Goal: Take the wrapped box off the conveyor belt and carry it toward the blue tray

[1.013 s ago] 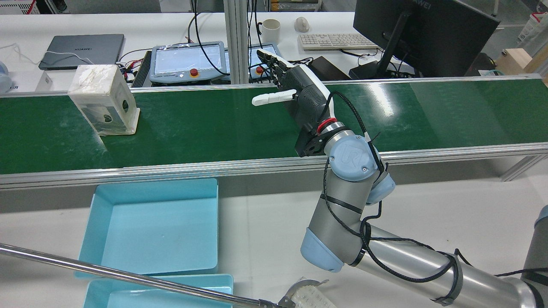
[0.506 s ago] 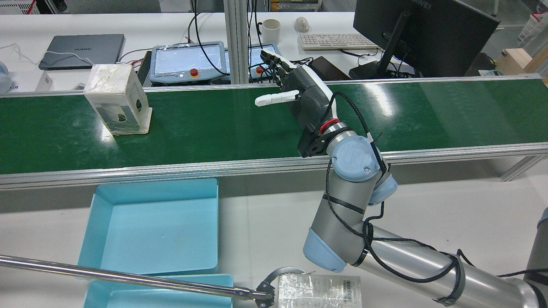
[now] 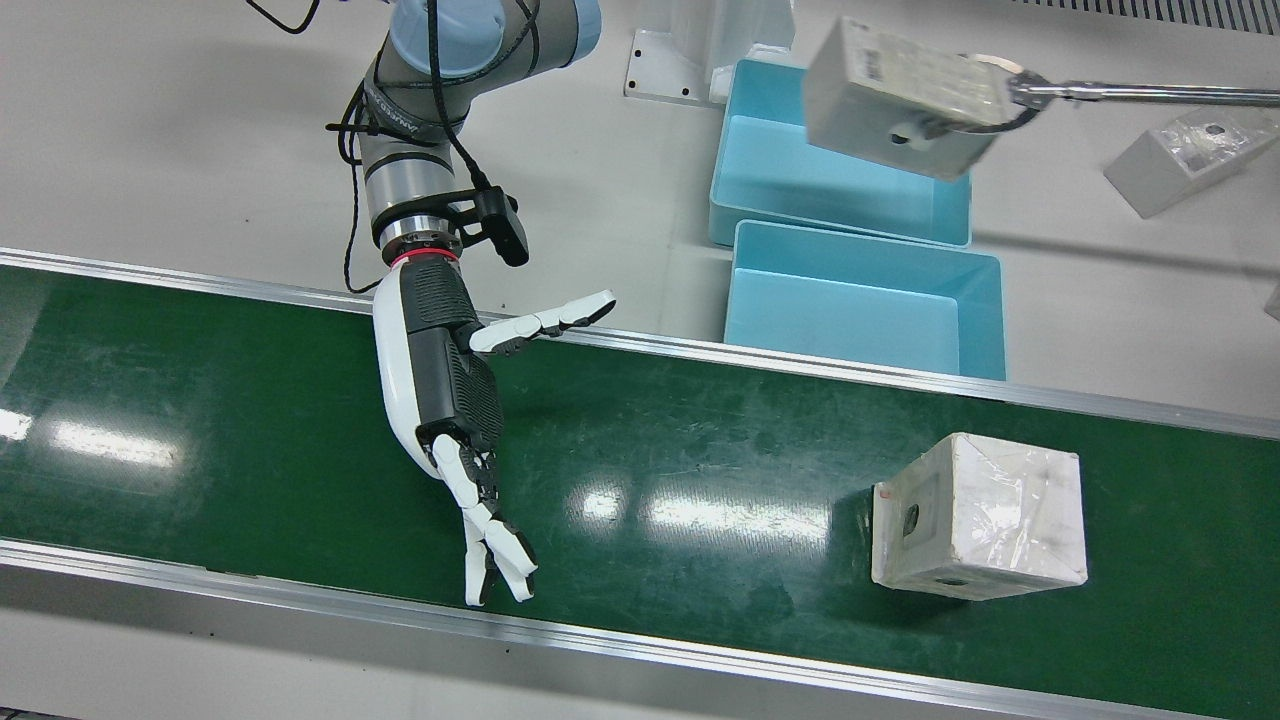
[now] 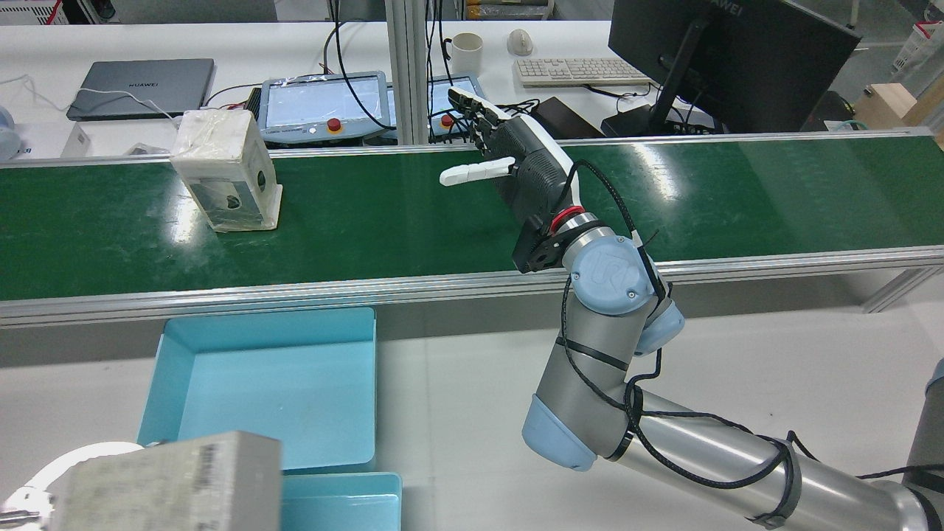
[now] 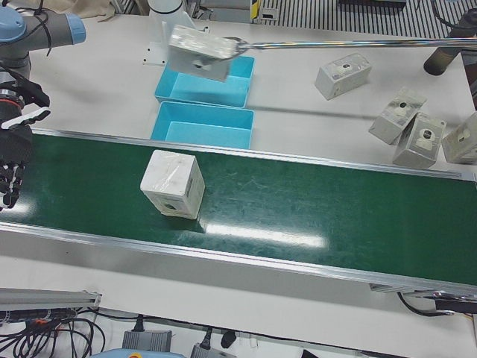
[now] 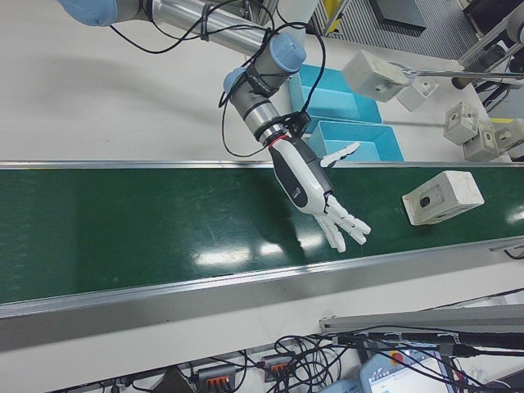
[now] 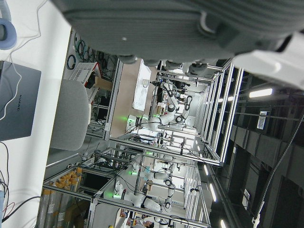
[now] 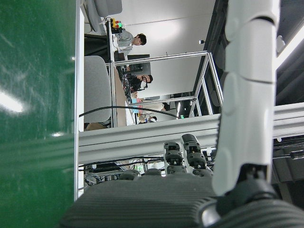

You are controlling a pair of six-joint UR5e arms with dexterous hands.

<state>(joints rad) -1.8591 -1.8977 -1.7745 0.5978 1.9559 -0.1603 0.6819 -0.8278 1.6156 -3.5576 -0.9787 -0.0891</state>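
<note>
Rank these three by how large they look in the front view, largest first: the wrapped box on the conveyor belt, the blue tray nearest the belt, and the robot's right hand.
1. Blue tray nearest the belt
2. Wrapped box and right hand: too alike in visible area to rank; the hand is longer but narrower, and it hangs above the conveyor belt, nearer the overhead camera.

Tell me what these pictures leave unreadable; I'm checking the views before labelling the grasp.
- Left hand: only a blurred dark underside in the left hand view; no other view shows it, so its state is unknown.
- Wrapped box: its far faces are hidden in every view.
- Second box on the pole: blurred, cut by the rear view's bottom edge.
- Right hand: open over the conveyor belt; its height above it is unclear.
</note>
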